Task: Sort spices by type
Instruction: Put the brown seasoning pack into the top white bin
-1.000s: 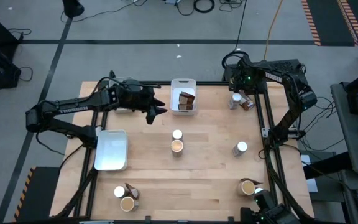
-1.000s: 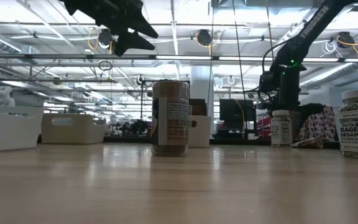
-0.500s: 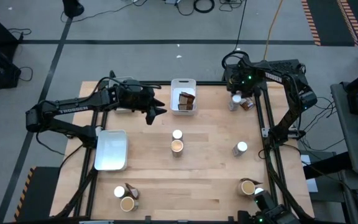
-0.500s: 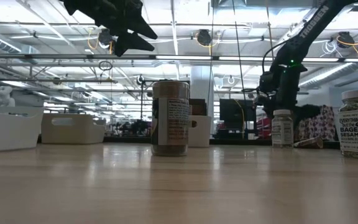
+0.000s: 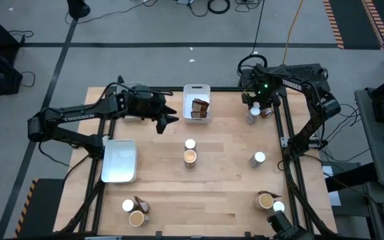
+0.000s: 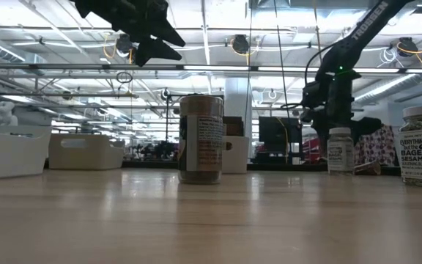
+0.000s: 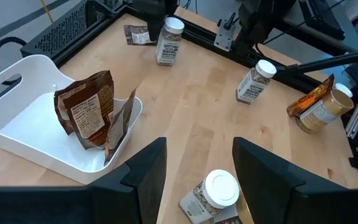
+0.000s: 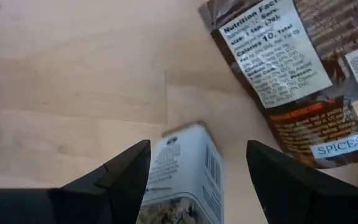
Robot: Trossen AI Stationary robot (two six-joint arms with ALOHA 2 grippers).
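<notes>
Right hand: the right hand (image 5: 254,107) is at the far right corner of the bench (image 5: 225,173), over a white-topped jar (image 5: 253,117). Its wrist view shows that jar (image 8: 182,174) between the two fingers (image 8: 120,180), with a gap only on the right side; whether the fingers touch it cannot be told.
Change: over the last second this hand and the jar under it have shifted toward the near side of the bench, away from the brown packet (image 5: 265,111) lying by the corner. In the low view the jar (image 6: 340,150) now stands further right than it did.
Meaning: probably the jar is being drawn clear of the packet so the two kinds can be separated; a lift is not shown.
Left hand: the left hand (image 5: 172,119) hangs motionless above the bench beside the far white tray (image 5: 197,89), fingers apart and empty.
Sorted so far: two brown packets (image 7: 92,115) sit in that tray; the near left tray (image 5: 120,160) holds nothing visible.
Still loose: jars mid-bench (image 5: 190,151), one at the right edge (image 5: 259,159), and groups at both near corners (image 5: 134,212).
</notes>
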